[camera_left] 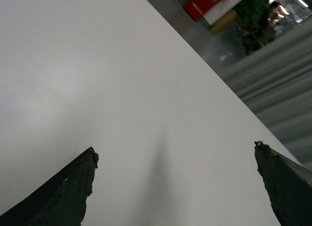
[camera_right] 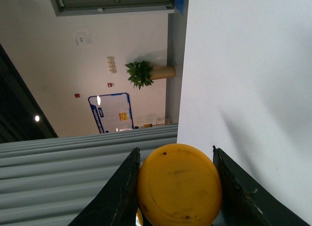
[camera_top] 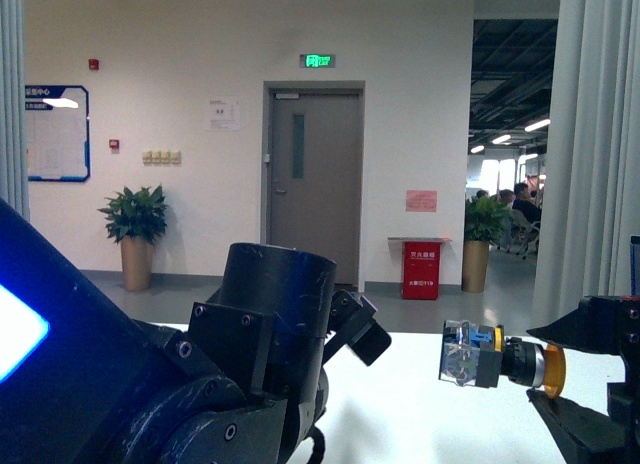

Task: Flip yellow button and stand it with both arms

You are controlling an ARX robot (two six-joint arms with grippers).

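the right claw (camera_top: 540, 366) is closed on the yellow button (camera_top: 495, 356), its two fingers pressing opposite edges of the round yellow cap, and it holds the button on its side in the air above the white surface (camera_left: 97, 65), with the cap toward the robot's right and the dark contact block with its clear and blue parts pointing toward the left arm (camera_top: 270, 324). the left claw (camera_left: 175, 149) is spread wide with nothing between its fingers, over a bare part of the surface and apart from the button.
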